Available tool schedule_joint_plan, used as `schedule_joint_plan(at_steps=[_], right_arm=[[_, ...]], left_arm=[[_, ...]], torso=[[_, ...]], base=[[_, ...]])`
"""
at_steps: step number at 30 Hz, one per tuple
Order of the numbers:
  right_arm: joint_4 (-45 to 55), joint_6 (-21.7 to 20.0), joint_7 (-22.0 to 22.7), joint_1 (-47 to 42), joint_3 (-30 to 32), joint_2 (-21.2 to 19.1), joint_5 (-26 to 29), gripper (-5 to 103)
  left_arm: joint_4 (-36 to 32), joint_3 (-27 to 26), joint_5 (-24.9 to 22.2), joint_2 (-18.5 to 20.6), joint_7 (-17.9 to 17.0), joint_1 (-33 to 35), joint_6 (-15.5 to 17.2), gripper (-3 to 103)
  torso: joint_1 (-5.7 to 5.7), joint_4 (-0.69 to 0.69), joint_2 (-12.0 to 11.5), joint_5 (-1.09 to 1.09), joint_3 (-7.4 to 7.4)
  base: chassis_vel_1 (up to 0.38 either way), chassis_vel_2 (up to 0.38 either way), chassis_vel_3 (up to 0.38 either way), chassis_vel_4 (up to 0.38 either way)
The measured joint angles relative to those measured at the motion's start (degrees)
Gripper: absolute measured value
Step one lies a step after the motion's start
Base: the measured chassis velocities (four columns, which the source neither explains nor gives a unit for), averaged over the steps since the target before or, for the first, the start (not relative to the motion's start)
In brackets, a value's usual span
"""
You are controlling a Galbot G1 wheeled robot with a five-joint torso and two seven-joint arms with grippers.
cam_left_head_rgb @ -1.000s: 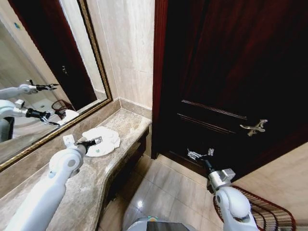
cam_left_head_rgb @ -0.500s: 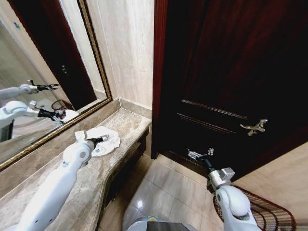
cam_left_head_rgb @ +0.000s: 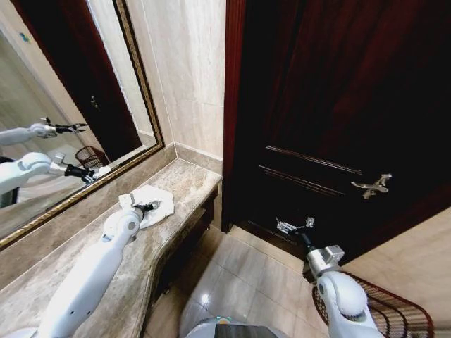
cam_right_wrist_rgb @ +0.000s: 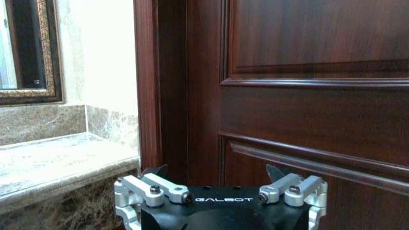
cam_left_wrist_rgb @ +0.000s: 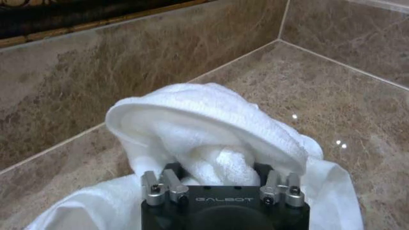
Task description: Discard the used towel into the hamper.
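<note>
The towel point(cam_left_head_rgb: 156, 202) — white, crumpled terry — lies bunched on the brown marble bench point(cam_left_head_rgb: 184, 179) at about nine o'clock. The hamper point(cam_left_head_rgb: 394, 310) — round, dark reddish-brown wire weave — stands on the floor at five o'clock.

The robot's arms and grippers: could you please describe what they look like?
Both arms have smooth, rounded white shells that narrow to a black wrist. The left gripper and right gripper share a design: a black body with "GALBOT" in pale letters, silver metal finger linkages with dark screws, and dark finger ends. No loose cables show.
</note>
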Motion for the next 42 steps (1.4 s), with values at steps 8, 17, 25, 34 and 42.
schedule_joint_plan(at_steps=[8,17,25,34,42], right_arm=[[-0.2,0.2,0.0,0.0,0.0,0.0,0.0,100],[-0.2,0.7,0.0,-0.2,0.2,0.1,0.2,100],[-0.2,1.1,0.1,-0.5,0.3,0.2,0.2,100],[2.0,0.1,1.2,-0.7,0.5,0.1,1.6,100],[6.0,-1.8,3.5,-1.7,2.0,-0.1,4.4,100]], left_arm=[[-0.6,0.1,0.2,-0.2,0.1,0.6,-0.4,45],[-2.6,0.1,0.6,-0.4,0.1,1.3,-1.3,24],[-6.6,-2.0,2.9,-0.3,1.3,3.6,-4.4,12],[-11.6,-7.3,13.2,0.0,14.6,8.7,-20.1,12],[-15.6,-9.1,25.9,-3.7,28.3,13.2,-32.8,12]], torso=[[-0.02,0.0,-0.1,0.0,-0.03],[-0.04,-0.02,-0.1,-0.04,-0.04],[-0.05,-0.02,-0.1,-0.04,-0.06],[-0.06,-0.01,-0.2,-0.01,-0.08],[-0.07,-0.01,-0.2,-0.02,-0.08]], base=[[0.0,0.0,0.0,0.0],[0.0,0.0,0.0,0.0],[0.0,0.0,0.0,0.0],[0.0,0.0,0.0,0.0],[0.0,0.0,0.0,0.0]])
